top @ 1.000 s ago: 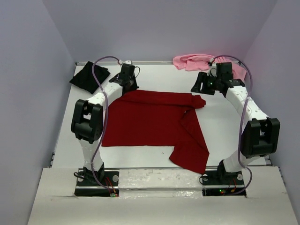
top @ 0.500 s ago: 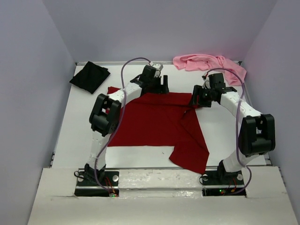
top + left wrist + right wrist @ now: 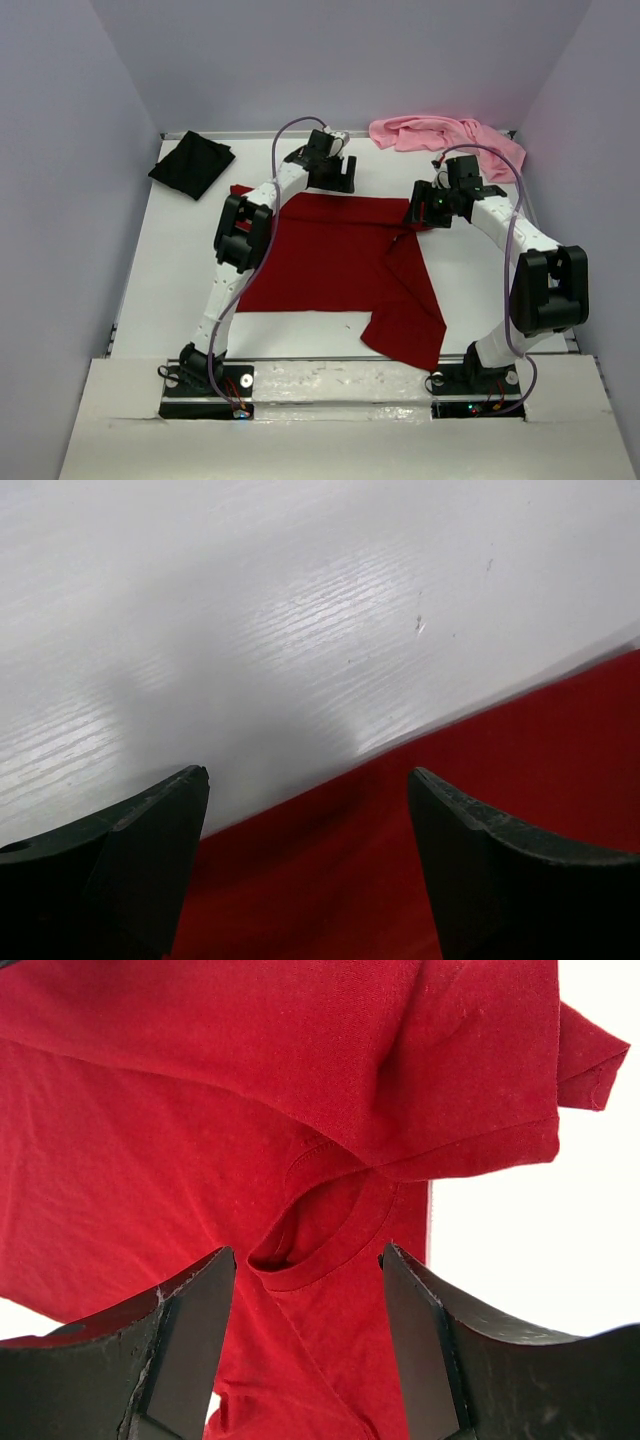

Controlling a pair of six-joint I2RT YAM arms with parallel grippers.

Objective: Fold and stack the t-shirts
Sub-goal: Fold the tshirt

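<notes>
The left gripper [image 3: 305,780] stands wide open and empty, the dark red t-shirt [image 3: 450,810] edge just beneath its jaws. The right gripper [image 3: 305,1255], also parted and empty, hangs directly over the collar [image 3: 335,1245]. A pinch there may catch only one layer and drag the fold askew.

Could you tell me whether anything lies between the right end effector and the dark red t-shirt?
Nothing visible does: the open right end effector hangs over the dark red t-shirt, with only air between.

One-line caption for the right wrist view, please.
Open right gripper poised over the neck opening of the dark red t-shirt, partly folded on the white table.
</notes>
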